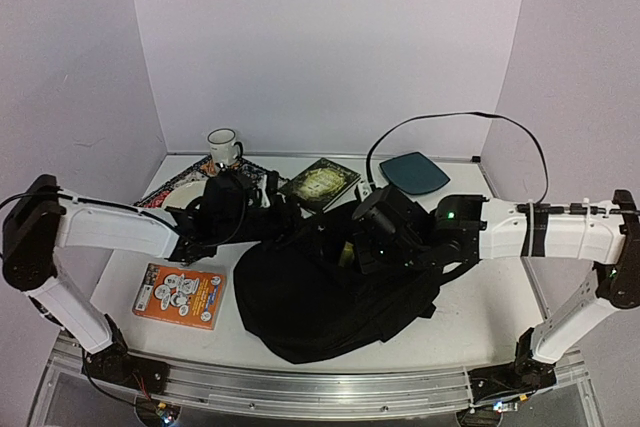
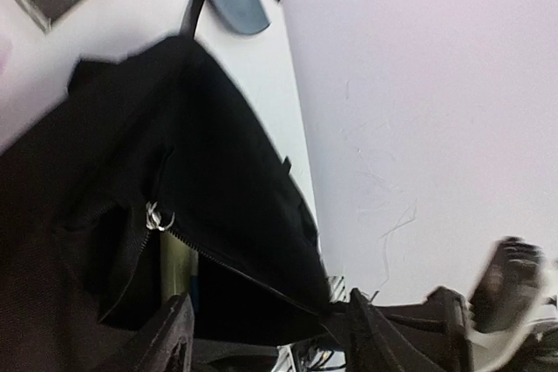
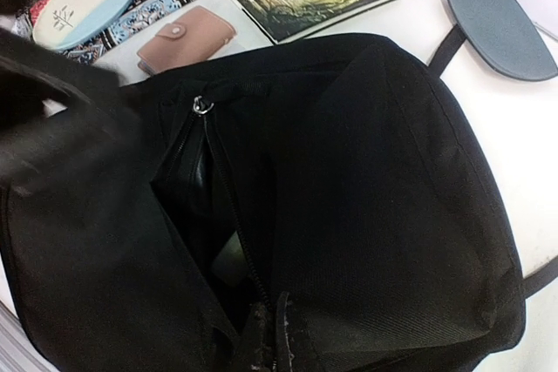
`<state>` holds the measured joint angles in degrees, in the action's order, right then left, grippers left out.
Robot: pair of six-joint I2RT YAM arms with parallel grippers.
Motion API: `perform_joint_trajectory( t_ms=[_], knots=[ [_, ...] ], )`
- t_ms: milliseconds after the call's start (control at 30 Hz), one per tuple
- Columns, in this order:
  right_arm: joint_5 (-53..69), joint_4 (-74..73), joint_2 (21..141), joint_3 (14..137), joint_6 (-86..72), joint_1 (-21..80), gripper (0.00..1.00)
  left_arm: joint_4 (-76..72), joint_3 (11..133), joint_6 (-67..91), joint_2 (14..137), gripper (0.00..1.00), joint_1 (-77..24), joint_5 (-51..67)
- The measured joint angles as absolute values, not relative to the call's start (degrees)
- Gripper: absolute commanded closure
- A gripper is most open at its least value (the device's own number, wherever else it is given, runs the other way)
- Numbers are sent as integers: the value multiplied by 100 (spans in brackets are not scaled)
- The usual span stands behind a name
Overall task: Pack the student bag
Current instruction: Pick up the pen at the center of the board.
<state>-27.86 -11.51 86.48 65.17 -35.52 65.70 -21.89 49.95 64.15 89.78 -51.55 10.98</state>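
The student bag [image 1: 330,297] is a big floppy black backpack lying in the middle of the table. Its zip is open, with the silver pull [image 3: 201,104] at the top of the slit. Inside the opening [image 2: 177,263] something yellow-green shows. My right gripper [image 3: 279,346] is shut on the zip edge of the bag [image 3: 375,198] at the near end of the slit. My left gripper [image 2: 275,337] is open, its fingers [image 2: 170,337] spread wide on either side of the bag's lower edge [image 2: 244,215].
Beyond the bag lie a green-gold book [image 1: 320,184], a dark-teal pad [image 1: 414,172] with a black cable, a pink wallet [image 3: 186,39], a pale plate [image 3: 85,4] on a patterned mat, and a mug [image 1: 223,146]. An orange booklet [image 1: 180,294] lies front left.
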Motion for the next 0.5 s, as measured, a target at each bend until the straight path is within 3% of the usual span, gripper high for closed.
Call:
perform_joint_trajectory(
  t_ms=[267,500],
  knots=[
    [-2865,-1502,7908,6041,-3532,6582,100,-905,5225,5142,8214,26,-5152,-179],
    [-3027,-1777,7493,5751,-3561,6584,100,302,5705,4273,8521,26,-5114,-802]
  ],
)
